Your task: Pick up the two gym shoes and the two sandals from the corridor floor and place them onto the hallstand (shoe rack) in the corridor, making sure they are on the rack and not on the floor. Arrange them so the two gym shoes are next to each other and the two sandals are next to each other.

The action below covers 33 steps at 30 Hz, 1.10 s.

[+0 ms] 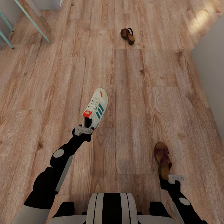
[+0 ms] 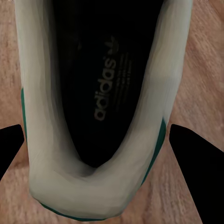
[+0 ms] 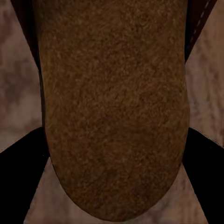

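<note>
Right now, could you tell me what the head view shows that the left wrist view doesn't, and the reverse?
Head view alone: both arms, a sandal at the right gripper, and a second sandal lying far ahead on the corridor floor. Left wrist view alone: the printed insole inside the gym shoe. Both share that shoe's heel between the left gripper's fingers, over wood planks.

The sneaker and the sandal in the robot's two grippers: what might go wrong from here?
Each shoe seems pinched only at its heel end: the sneaker in the left gripper, the sandal in the right gripper. Either could swing or slip while carried. A second sandal lies ahead on the floor; the robot might bump it when rolling forward.
</note>
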{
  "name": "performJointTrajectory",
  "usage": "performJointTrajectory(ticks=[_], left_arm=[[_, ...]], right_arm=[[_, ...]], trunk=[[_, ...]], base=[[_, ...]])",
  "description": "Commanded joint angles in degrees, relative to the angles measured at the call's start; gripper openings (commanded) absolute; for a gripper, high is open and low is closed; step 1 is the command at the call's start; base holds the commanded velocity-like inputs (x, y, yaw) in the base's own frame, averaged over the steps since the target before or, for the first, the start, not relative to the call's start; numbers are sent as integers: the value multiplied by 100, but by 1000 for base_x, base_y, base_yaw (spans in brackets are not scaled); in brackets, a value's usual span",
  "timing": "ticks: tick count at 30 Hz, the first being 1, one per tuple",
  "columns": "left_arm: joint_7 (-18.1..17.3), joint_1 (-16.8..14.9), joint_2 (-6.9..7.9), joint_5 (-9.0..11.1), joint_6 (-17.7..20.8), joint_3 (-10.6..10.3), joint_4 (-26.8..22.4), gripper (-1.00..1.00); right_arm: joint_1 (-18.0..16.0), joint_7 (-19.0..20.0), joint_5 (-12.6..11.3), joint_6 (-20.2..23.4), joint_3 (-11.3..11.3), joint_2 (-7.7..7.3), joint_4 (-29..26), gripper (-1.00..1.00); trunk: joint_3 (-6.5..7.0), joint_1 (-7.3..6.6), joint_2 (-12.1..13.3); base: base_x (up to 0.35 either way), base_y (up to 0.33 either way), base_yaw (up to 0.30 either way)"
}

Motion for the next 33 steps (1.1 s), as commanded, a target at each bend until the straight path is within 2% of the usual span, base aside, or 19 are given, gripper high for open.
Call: performJointTrajectory(ticks=[1, 33], left_arm=[[-8, -2, 3, 22, 34, -3, -7, -100], [-8, 94, -25, 22, 34, -26, -19, -100]], right_arm=[[-2, 25, 30, -18, -13, 4, 2, -100], [-2, 25, 28, -22, -21, 4, -6, -100]], trunk=[[-2, -1, -1], [-2, -1, -1]], base=[[0, 0, 0], [0, 0, 0]])
